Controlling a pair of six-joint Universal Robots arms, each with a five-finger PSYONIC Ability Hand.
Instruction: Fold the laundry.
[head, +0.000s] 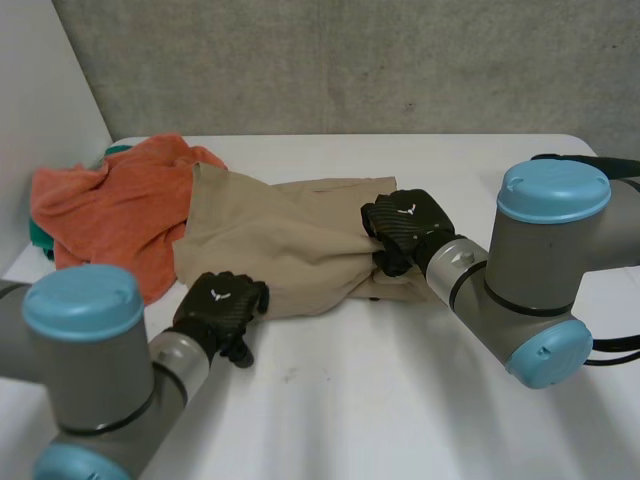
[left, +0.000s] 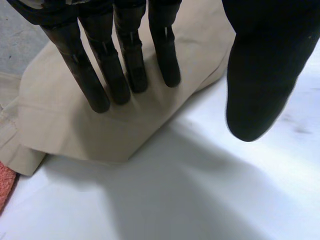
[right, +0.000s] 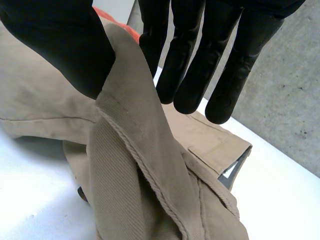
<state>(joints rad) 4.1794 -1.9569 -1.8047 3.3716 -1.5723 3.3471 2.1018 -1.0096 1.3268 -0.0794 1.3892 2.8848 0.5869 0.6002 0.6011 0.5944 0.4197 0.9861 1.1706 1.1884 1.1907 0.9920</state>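
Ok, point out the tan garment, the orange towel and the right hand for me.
tan garment (head: 285, 240): head view, the middle of its flat spread.
orange towel (head: 120, 205): head view, the middle of the crumpled heap.
right hand (head: 403, 222): head view, the back of the hand.

The white table (head: 400, 400) bears a tan garment (head: 290, 240) and orange towel (head: 120, 200).

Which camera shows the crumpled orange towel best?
Head view: the crumpled orange towel lies nearly whole beside the beige garment. The left wrist view catches a sliver beside the garment's edge; the right wrist view a patch behind the right robot hand, which pinches the garment.
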